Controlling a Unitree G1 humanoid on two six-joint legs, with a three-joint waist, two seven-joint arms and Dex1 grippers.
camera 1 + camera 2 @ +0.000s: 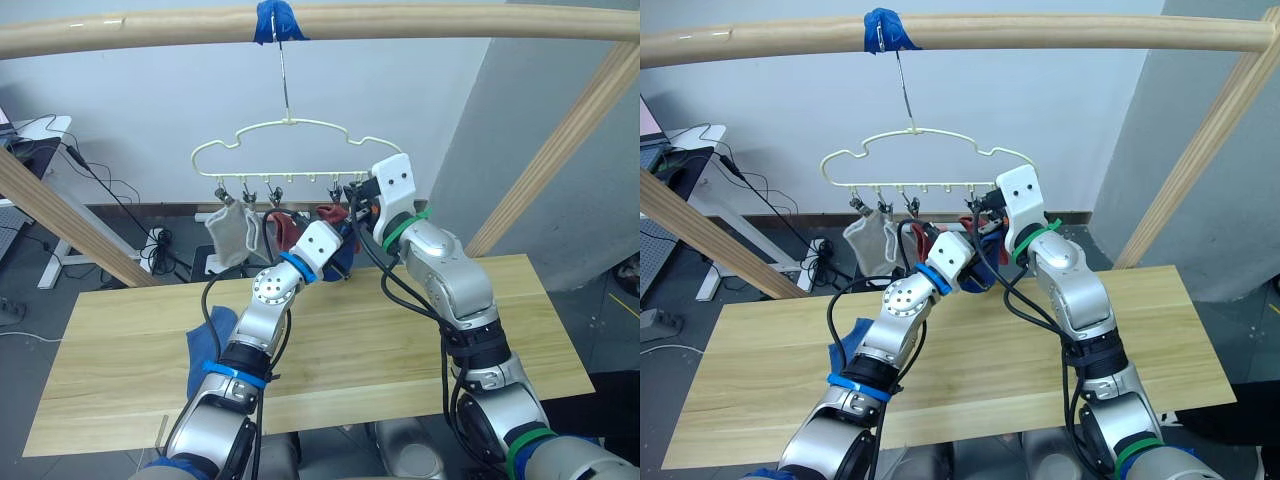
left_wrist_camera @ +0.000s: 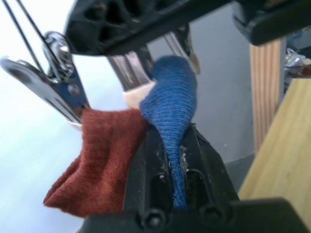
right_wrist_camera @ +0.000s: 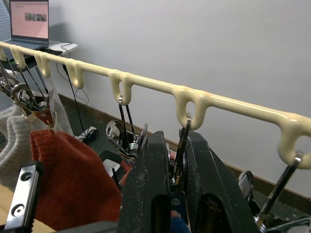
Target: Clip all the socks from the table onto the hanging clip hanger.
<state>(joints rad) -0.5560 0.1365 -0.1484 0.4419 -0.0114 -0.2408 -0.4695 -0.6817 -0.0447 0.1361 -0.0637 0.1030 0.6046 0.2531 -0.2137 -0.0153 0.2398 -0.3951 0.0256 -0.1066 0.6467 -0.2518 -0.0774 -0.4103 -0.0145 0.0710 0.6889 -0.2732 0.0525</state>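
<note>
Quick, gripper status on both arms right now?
Left gripper: closed on the blue sock, lifted to the clip hanger.
Right gripper: closed on a metal clip of the hanger.

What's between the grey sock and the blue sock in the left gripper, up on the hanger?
In the left eye view, a rust red sock hangs clipped between the grey sock and the blue sock that the left gripper holds.

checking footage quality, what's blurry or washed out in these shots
Left wrist view: the blue sock between the fingers is sharp, the metal clip soft, the background washed out white. Right wrist view: the hanger bar is crisp, the near fingers dark and soft. Head views: even light, glare on the wooden pole.
</note>
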